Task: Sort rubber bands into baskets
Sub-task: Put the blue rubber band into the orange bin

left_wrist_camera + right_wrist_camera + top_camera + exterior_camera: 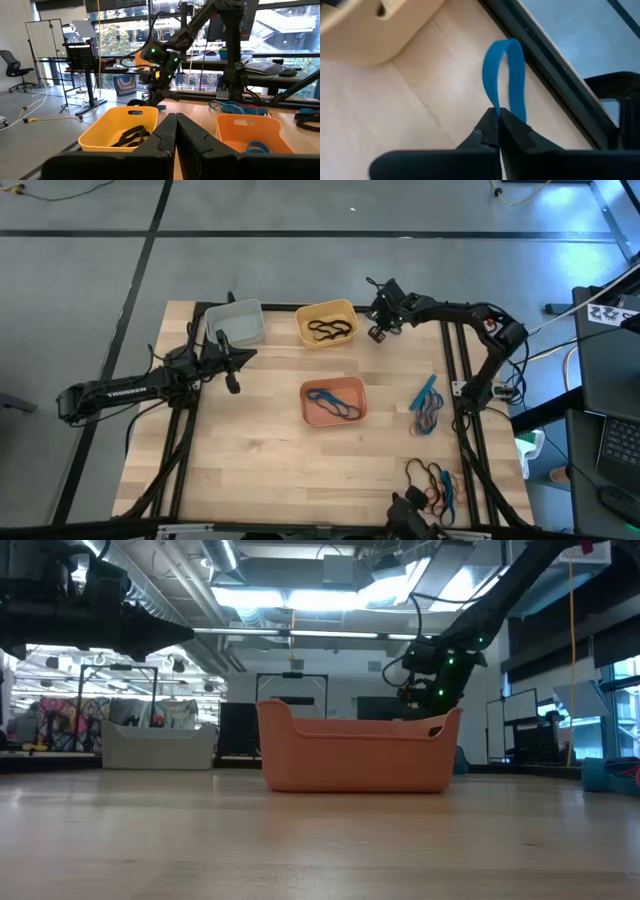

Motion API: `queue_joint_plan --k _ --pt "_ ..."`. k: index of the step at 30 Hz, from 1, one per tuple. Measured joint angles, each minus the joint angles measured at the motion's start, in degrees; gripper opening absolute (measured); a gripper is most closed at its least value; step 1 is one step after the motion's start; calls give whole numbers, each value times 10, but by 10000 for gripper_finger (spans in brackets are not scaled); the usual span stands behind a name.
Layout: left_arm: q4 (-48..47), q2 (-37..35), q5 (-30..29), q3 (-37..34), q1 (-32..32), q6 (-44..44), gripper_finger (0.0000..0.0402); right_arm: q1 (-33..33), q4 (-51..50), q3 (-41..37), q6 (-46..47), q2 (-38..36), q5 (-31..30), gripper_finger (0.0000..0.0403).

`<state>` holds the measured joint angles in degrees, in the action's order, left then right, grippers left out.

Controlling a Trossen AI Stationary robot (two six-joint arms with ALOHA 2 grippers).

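High view, table: you have a pale wooden plank table [250, 440] with three rounded plastic baskets on it.
High view, baskets: the salmon basket [334, 401] sits mid-table with blue bands coiled inside; the yellow basket [326, 323] stands behind it holding black bands; the grey-white basket [236, 322] lies well to the left of the yellow one.
High view, loose bands: thin floppy loops lie to the right of the salmon basket, one cluster [428, 406] near it and a second pile [434, 483] at the front edge.
High view, right gripper [380, 330]: it hangs just beside the yellow basket's right end.
High view, left gripper [232, 376]: it waits in front of the grey-white basket, well left of the salmon one.
Low view: the salmon basket [356, 748] shows smooth matte walls and a cut-out handle; your right arm [440, 665] comes down behind it.
Left wrist view: the left fingers [162, 137] are pressed together on nothing; beyond them stand the yellow basket [120, 127] and the salmon basket [252, 131].
Right wrist view: your right gripper [499, 117] pinches a flat blue band [506, 75], whose loop stands up from the fingertips above the wood, beside the yellow basket's smooth rounded wall [375, 27].
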<state>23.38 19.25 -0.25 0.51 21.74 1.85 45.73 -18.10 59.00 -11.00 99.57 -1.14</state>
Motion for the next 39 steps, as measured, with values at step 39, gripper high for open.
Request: queue_joint_plan --k 39 --pt "0 0 0 0 0 2 5 -200 -48 1 9 -226 23 7"
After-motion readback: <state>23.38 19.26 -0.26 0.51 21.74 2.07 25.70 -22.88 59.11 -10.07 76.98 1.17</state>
